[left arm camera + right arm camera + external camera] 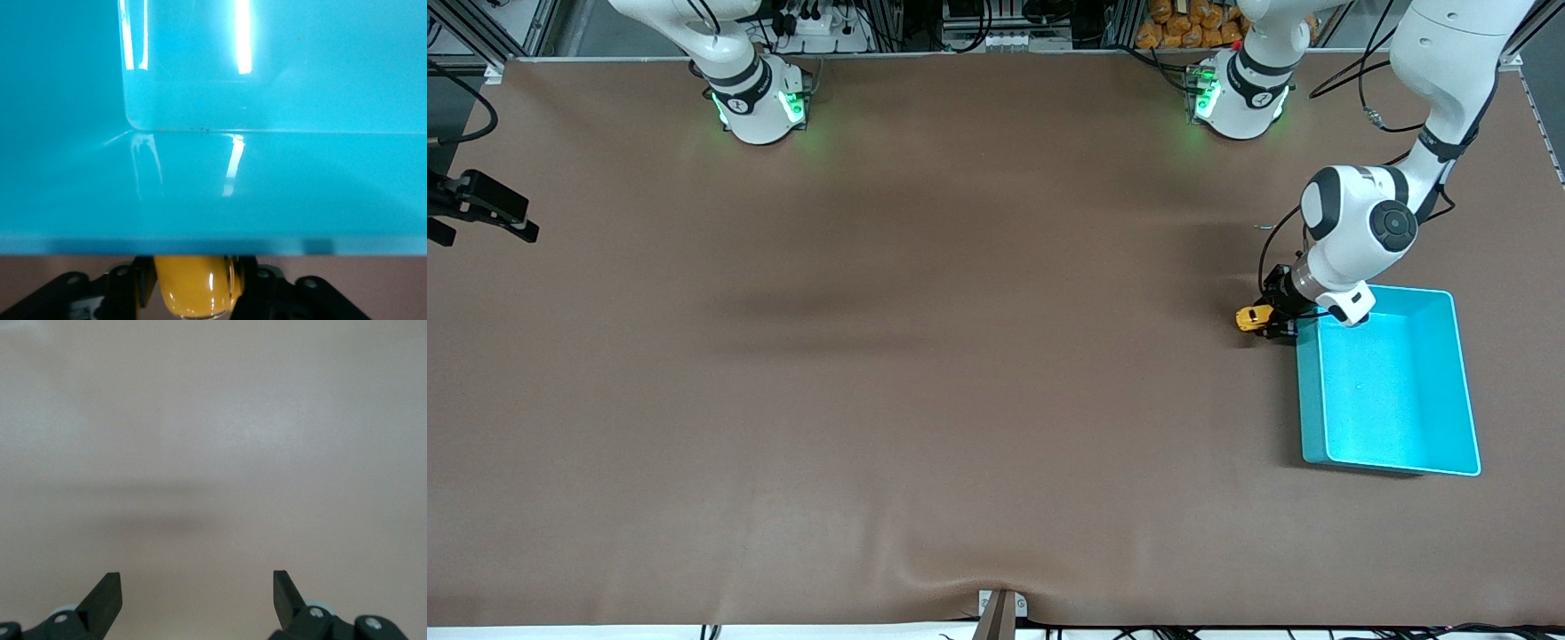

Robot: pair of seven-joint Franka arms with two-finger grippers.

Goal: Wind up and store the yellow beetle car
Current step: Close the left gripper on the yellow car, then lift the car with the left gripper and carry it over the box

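Note:
The yellow beetle car (1253, 316) is a tiny rounded toy just outside the teal bin (1309, 391), by the bin's corner farther from the front camera and toward the right arm's end. My left gripper (1272, 318) is closing on it, low by the table. In the left wrist view the car's yellow body (190, 293) fills the gap between the black fingers (257, 290), and the bin's wall (200, 200) rises right in front of them. My right gripper (197, 590) is open with nothing in it, over bare brown table; the front view shows it at the left edge.
The teal bin's inside (1392, 382) holds nothing. Brown cloth (925, 356) covers the whole table. My black right gripper juts in at the edge toward the right arm's end. The two arm bases (760, 102) stand along the table's edge farthest from the front camera.

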